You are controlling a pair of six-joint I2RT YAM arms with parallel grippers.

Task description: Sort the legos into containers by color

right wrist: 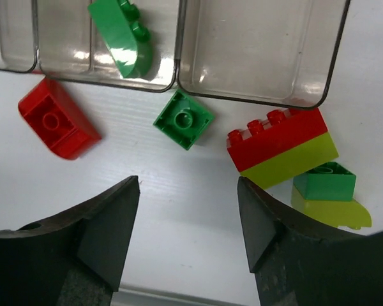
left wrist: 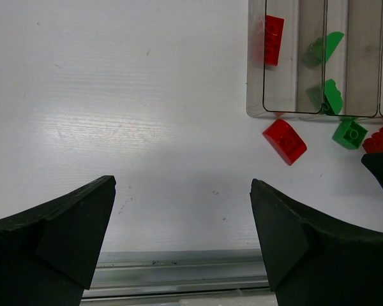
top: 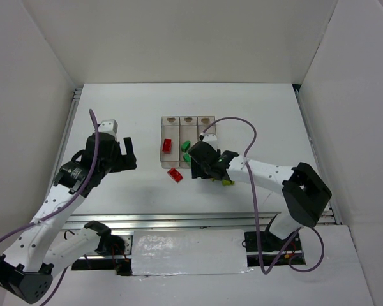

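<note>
Three joined clear containers (top: 187, 137) stand mid-table. The left one holds a red lego (top: 167, 146). The middle one holds two green legos (top: 186, 145). The right one (right wrist: 262, 44) is empty. On the table before them lie a red curved lego (right wrist: 57, 126), a green square lego (right wrist: 183, 119), a red-on-yellow-green stack (right wrist: 282, 148) and a green-on-yellow-green stack (right wrist: 325, 194). My right gripper (right wrist: 188, 182) is open and empty, hovering just short of the green square lego. My left gripper (left wrist: 182, 183) is open and empty, well left of the containers (left wrist: 364, 57).
White walls enclose the table on three sides. A metal rail (top: 198, 220) runs along the near edge. A purple cable (top: 252, 137) arcs over the right arm. The red curved lego (left wrist: 285, 141) shows at the right of the left wrist view.
</note>
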